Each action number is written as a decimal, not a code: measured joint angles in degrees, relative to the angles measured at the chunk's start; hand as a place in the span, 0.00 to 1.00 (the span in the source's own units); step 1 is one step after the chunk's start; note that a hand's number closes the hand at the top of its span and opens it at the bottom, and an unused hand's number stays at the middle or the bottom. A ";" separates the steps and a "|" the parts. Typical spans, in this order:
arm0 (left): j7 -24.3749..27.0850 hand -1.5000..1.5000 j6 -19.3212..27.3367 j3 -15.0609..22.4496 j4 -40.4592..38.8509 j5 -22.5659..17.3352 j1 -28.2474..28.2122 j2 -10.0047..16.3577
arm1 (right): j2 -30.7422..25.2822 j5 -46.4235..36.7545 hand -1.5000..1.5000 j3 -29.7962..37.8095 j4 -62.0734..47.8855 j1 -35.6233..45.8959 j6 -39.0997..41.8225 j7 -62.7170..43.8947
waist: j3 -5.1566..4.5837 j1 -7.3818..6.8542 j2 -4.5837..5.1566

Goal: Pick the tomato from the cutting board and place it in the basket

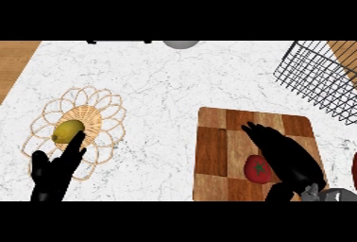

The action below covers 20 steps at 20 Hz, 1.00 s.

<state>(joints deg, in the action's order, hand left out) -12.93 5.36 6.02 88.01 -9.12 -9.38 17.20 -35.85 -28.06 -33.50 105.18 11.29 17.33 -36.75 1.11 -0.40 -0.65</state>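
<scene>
White marbled stone counter (160, 80) filled most of the head view, with brown wood (14, 61) showing past its far left and far right corners. On it lay one chequered wooden cutting board (216, 142), right of centre and close to the near edge. One black wire basket (314, 75) stood in the far right corner, well apart from the board and cut off by the view's edge. One pale woven wicker mat (105, 111) with looped, petal-like edging lay on the left side, and a single yellow-green round fruit (68, 131) sat on its middle. Two black hands were in view. The right hand (286, 151) stretched over the board with its fingers straight and spread, holding nothing, its palm just beside the one round red tomato (255, 170) and covering that tomato's right edge. The tomato rested on the board's near half, green stem mark up. The left hand (52, 175) rested at the lower left, fingers straight and up, its tips overlapping the mat just below the fruit. One small grey rounded object (181, 44) sat at the far edge.
</scene>
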 measured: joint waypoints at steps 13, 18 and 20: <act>-3.46 0.50 -1.09 -1.85 -0.46 0.41 0.90 -0.17 | 3.97 -5.07 0.00 0.05 -4.31 -1.99 1.41 2.08 | -0.13 0.22 0.02; -2.54 0.50 -1.69 -2.13 -0.63 1.09 0.68 -0.68 | 4.99 -6.76 0.00 1.03 -6.10 -2.66 1.12 4.21 | -0.12 0.23 0.00; -2.19 0.50 -1.29 -1.88 -0.32 1.78 0.35 -1.34 | 5.30 -7.44 1.00 1.27 -6.88 -2.73 1.32 4.91 | -0.11 0.20 -0.02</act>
<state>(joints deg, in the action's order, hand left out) -15.12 4.07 4.14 87.69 -7.33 -9.03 15.86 -30.55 -35.50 -32.24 98.30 8.56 18.66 -31.84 0.99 -0.20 -0.67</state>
